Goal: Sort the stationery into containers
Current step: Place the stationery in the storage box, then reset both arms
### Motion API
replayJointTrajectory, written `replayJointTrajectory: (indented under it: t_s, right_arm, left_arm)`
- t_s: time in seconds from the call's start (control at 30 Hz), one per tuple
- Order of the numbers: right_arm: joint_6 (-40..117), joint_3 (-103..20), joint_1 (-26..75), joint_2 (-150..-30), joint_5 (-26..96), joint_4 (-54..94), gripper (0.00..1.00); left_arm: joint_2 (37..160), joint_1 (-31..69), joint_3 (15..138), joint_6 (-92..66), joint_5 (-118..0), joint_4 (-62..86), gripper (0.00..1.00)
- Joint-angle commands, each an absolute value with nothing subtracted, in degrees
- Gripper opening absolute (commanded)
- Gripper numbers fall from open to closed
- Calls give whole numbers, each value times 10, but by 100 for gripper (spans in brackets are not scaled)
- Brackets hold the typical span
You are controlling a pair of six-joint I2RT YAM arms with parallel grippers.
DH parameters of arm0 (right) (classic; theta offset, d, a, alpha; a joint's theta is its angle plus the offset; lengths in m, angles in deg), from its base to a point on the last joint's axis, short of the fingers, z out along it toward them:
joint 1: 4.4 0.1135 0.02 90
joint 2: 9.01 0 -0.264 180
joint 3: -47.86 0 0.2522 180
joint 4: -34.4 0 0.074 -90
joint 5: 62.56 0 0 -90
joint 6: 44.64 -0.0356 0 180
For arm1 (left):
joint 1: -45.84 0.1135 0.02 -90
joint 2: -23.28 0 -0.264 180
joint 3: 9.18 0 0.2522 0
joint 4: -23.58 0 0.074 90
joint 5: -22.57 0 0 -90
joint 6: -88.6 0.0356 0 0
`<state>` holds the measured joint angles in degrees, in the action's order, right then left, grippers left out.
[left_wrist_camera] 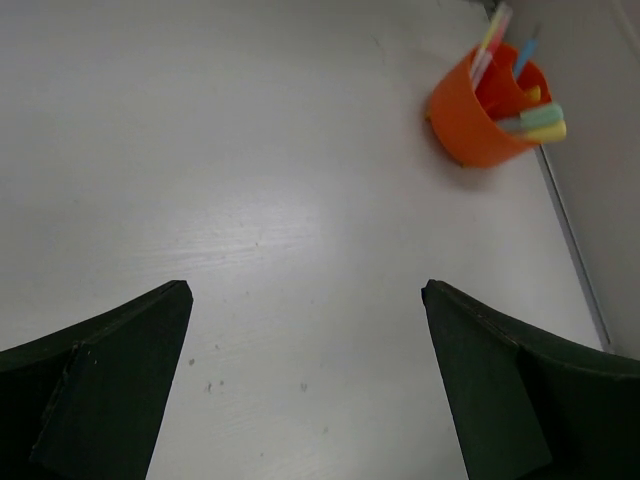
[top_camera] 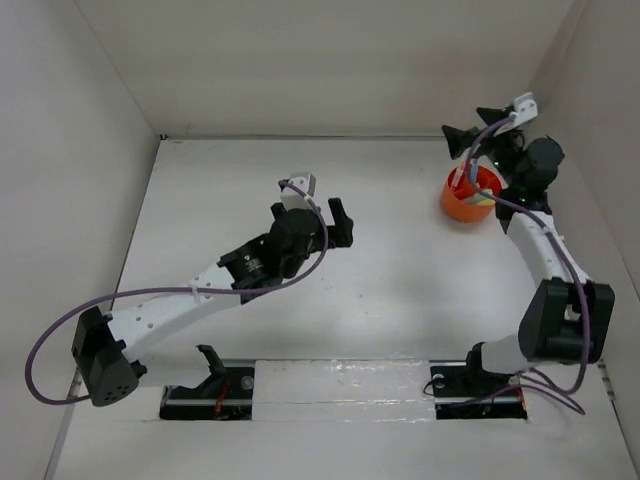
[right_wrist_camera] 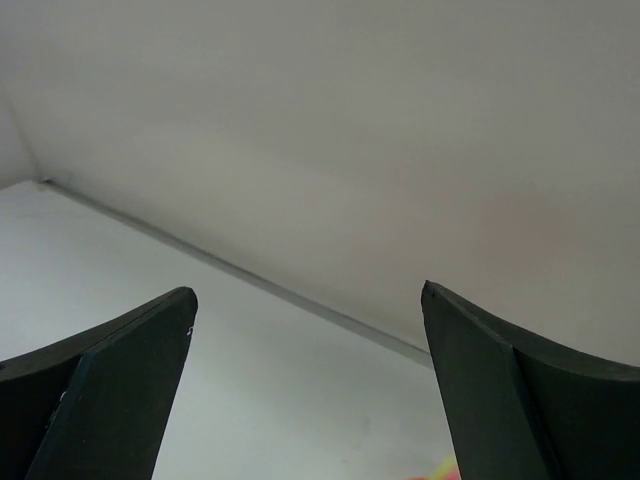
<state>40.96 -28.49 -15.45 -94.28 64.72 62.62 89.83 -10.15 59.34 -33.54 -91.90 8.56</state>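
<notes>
Over the middle of the white surface (top_camera: 400, 290) the left gripper (left_wrist_camera: 305, 290) hangs spread, holding nothing. The right gripper (right_wrist_camera: 305, 292), likewise spread, hovers far right near the orange cup (top_camera: 462, 203), which holds several coloured pens (left_wrist_camera: 530, 120).

Left wrist view: my left fingers (left_wrist_camera: 100, 390) run off the bottom edge, only the tips showing. The orange cup (left_wrist_camera: 462, 120) hides the lower ends of the sticks (left_wrist_camera: 535, 118) behind its wall. The pink-yellow stick (left_wrist_camera: 493, 35) reaches the very top edge, and I can't tell if it's clipped. From above, my right arm (top_camera: 535, 245) covers the cup's right rim, and the contents are too small to separate. Right wrist view: a yellow-pink sliver (right_wrist_camera: 447, 467) sits at the bottom edge, too little to identify.
</notes>
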Motion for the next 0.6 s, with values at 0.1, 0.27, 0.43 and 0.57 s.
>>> replayJointTrajectory:
  t_s: [0.1, 0.27, 0.43, 0.57]
  right_arm:
    - [525, -298, 35, -786, 322, 238, 100]
    - [525, -344, 184, -686, 109, 24, 100]
    - [497, -363, 243, -574, 40, -152, 100]
    - [491, -357, 251, -488, 34, -217, 100]
  left_arm:
    - [953, -83, 791, -459, -1084, -148, 100]
    - [948, -83, 886, -453, -1136, -300, 100]
    - [869, -83, 862, -454, -1223, -367, 100]
    - [807, -83, 828, -473, -1242, -415, 100]
